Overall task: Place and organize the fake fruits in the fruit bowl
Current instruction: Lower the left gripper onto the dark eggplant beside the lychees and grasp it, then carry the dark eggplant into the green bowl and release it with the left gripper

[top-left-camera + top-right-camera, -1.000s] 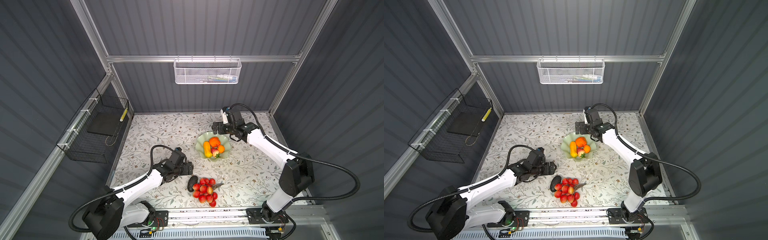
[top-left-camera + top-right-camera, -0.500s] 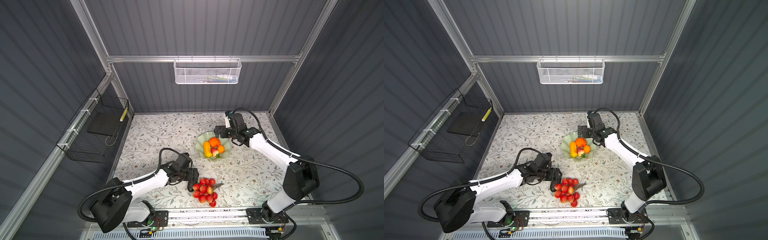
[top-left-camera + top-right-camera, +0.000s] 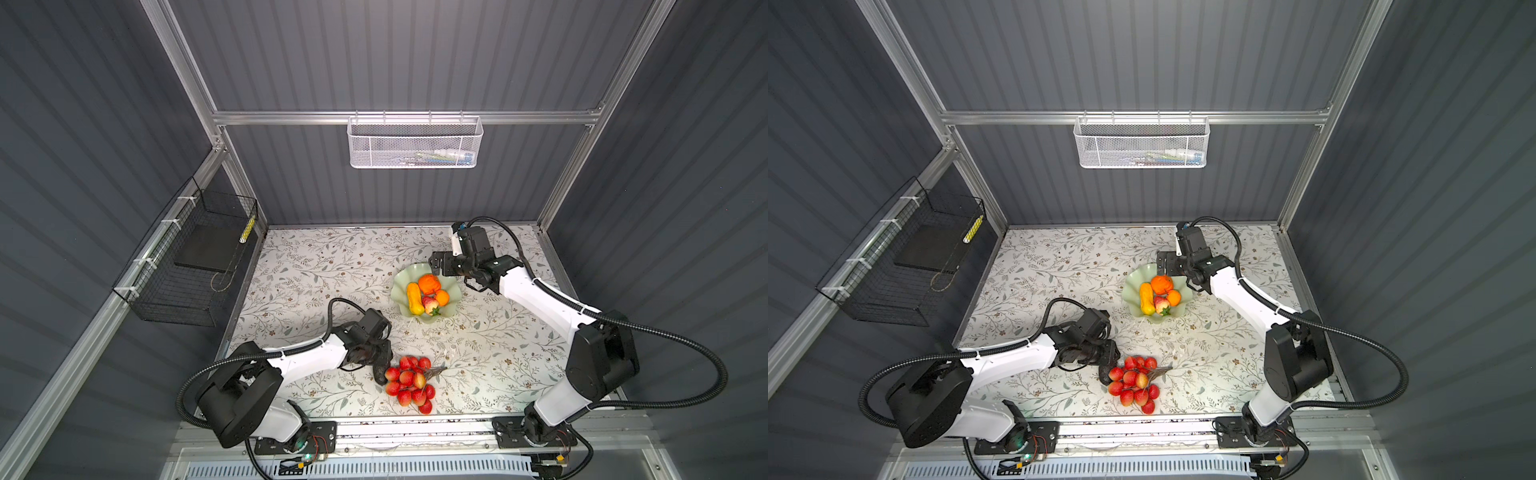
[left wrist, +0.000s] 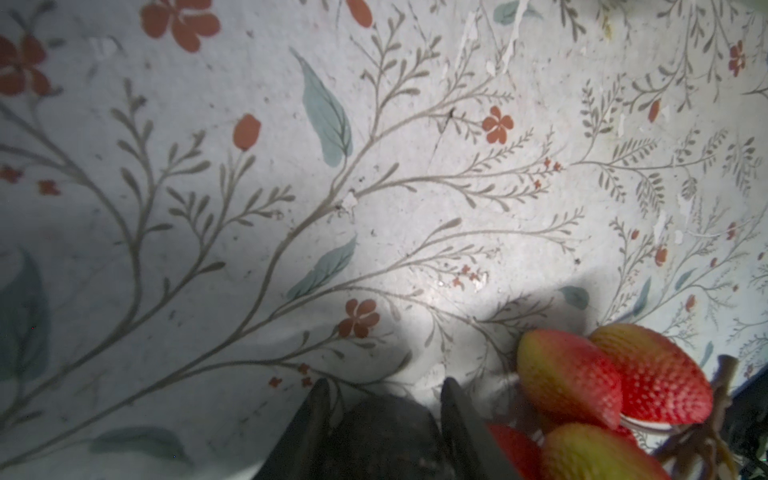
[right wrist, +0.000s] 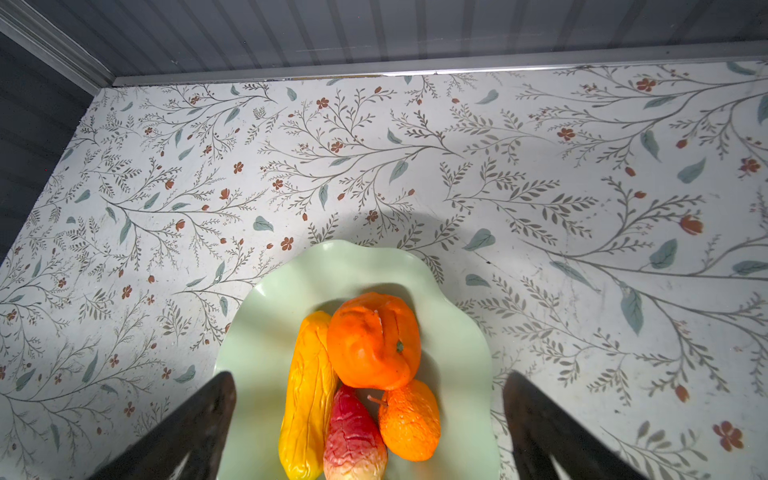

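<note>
Avocado (image 4: 382, 434) in left claw (image 4: 384, 390), beside cherries (image 4: 569, 374)

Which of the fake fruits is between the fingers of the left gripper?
The dark avocado, the only dark fruit: the left gripper is shut on it on the table, beside the cherry bunch. Everything in the bowl is brightly coloured.

free: table (image 3: 316, 270) left of fruit bowl (image 3: 400, 284) | obstacle: cherries (image 3: 409, 380) just beside avocado (image 3: 378, 372)

Surface (image 3: 332, 266): white, grey-green sprigs, rust flowers. Fruit bowl (image 3: 400, 286): mint green. Cherries (image 3: 409, 380): red-yellow. Avocado (image 4: 382, 436): dark.
</note>
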